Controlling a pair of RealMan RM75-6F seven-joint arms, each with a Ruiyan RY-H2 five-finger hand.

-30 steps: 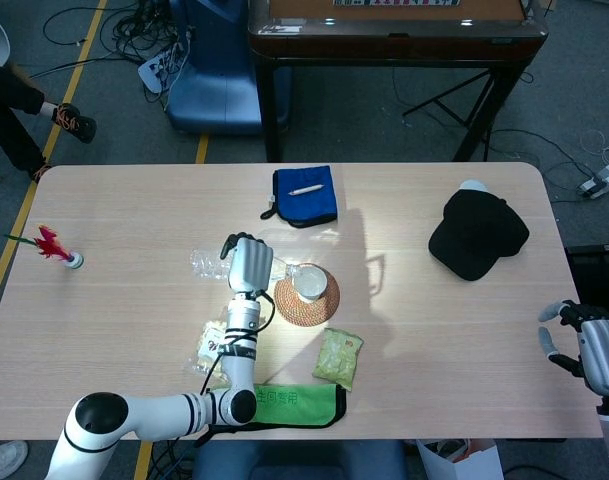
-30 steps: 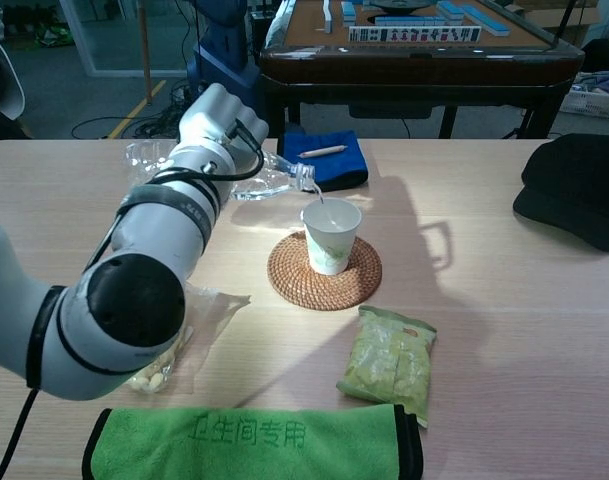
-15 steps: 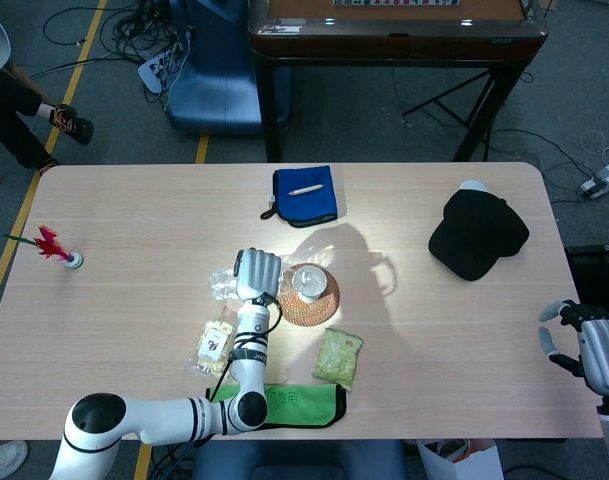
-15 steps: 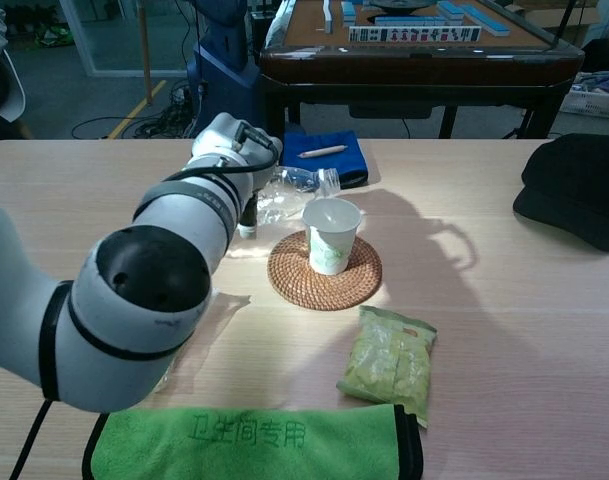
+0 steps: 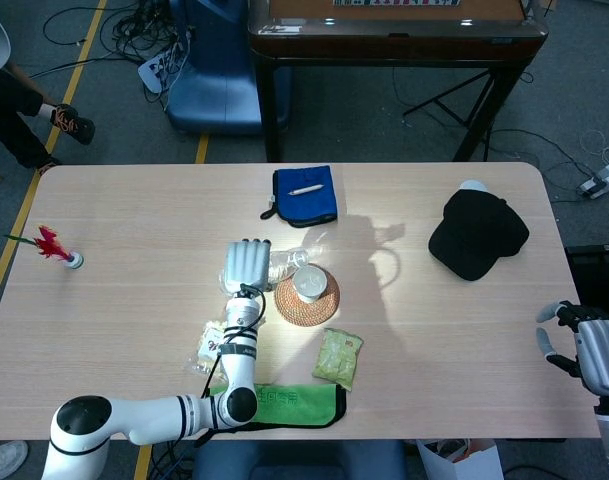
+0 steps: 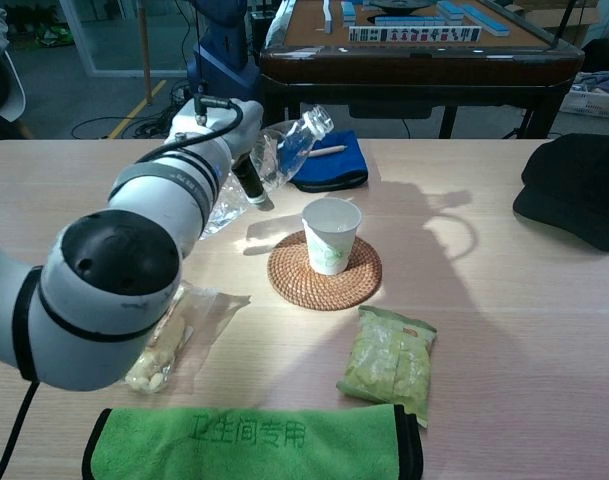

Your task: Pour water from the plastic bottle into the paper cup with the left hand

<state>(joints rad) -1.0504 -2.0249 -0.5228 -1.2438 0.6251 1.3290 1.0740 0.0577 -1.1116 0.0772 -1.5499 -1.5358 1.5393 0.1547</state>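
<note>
My left hand (image 5: 245,266) grips the crinkled clear plastic bottle (image 6: 284,152), whose neck now tilts up toward one o'clock, no longer dipped over the paper cup (image 6: 330,234) on its round woven coaster (image 6: 324,272). Only the head view shows my right hand (image 5: 584,355) at four o'clock, empty, fingers loosely curled apart.
</note>
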